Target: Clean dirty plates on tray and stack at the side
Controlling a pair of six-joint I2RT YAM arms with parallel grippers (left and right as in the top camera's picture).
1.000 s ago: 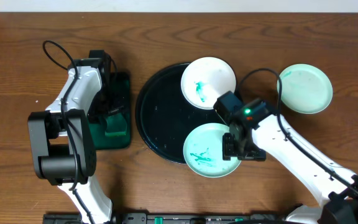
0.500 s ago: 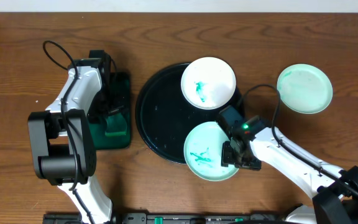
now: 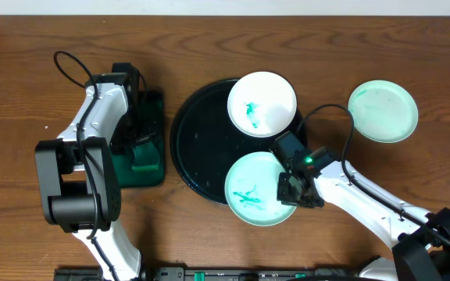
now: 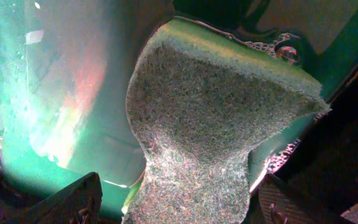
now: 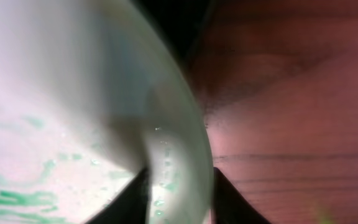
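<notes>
The black tray (image 3: pixel 201 140) lies mid-table. A white plate with teal smears (image 3: pixel 262 104) rests on its far rim. A second smeared plate (image 3: pixel 252 199) overhangs the tray's near edge; my right gripper (image 3: pixel 291 190) is closing on its right rim, which sits between the fingers in the right wrist view (image 5: pixel 179 199), above the wood. A third teal-tinted plate (image 3: pixel 382 112) lies on the table at the right. My left gripper (image 3: pixel 137 142) is down in the green tray, open around a green sponge (image 4: pixel 216 124).
The green rectangular tray (image 3: pixel 156 109) stands left of the black tray, wet inside (image 4: pixel 55 93). Both arms' cables loop above the table. The back wall edge runs along the top.
My right gripper has come in lower onto the near plate's rim. The plate has shifted slightly left. The left arm has not moved.
</notes>
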